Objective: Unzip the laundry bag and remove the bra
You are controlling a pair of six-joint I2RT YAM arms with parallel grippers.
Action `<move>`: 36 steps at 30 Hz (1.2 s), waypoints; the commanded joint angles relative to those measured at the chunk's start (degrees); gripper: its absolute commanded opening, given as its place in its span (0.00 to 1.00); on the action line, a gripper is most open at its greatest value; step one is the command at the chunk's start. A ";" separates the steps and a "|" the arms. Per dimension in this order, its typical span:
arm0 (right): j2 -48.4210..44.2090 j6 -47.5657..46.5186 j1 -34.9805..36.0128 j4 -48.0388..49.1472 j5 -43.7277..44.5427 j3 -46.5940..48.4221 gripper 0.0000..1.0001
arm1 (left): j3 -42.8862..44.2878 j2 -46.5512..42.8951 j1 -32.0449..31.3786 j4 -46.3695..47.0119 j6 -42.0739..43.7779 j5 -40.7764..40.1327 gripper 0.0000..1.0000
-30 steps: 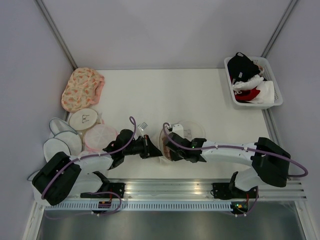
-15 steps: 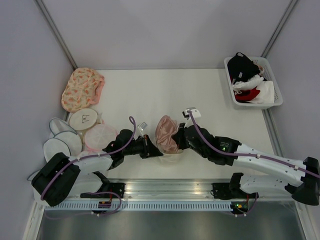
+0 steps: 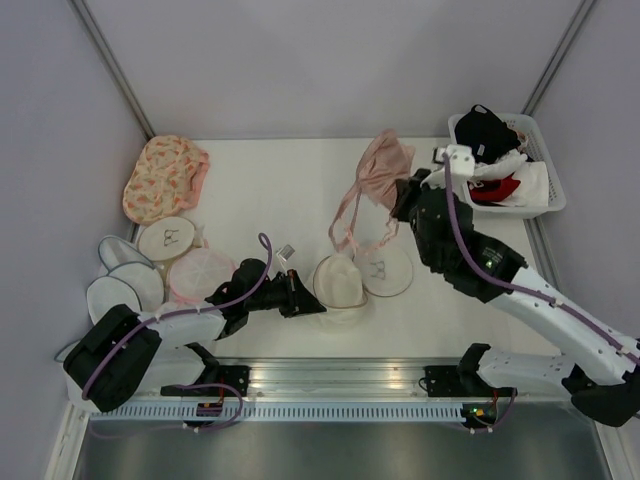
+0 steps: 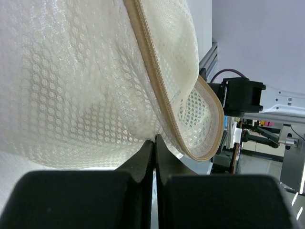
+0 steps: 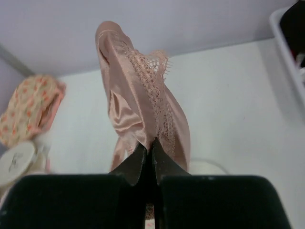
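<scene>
Holding bra [image 3: 378,170] clamped in right gripper [image 3: 402,196], hanging up behind the bag [image 3: 340,282], while left gripper [image 3: 314,304] is pinched tight on the bag's open rim, presumably anchoring it to the desk [image 3: 270,180] so the bra pulls free.

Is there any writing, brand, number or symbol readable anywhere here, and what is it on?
No words or numbers can be read.
Small bra-outline icon, no lettering: on the flat lid of the open laundry bag.
Same icon: on a round pouch at the left.
White piece left of the bag: too small to read.
</scene>
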 commanded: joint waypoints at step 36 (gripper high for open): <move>59.62 0.16 -66.36 -4.64 -23.26 45.37 0.02 | 4.22 -1.51 0.03 -5.94 3.62 -0.13 0.02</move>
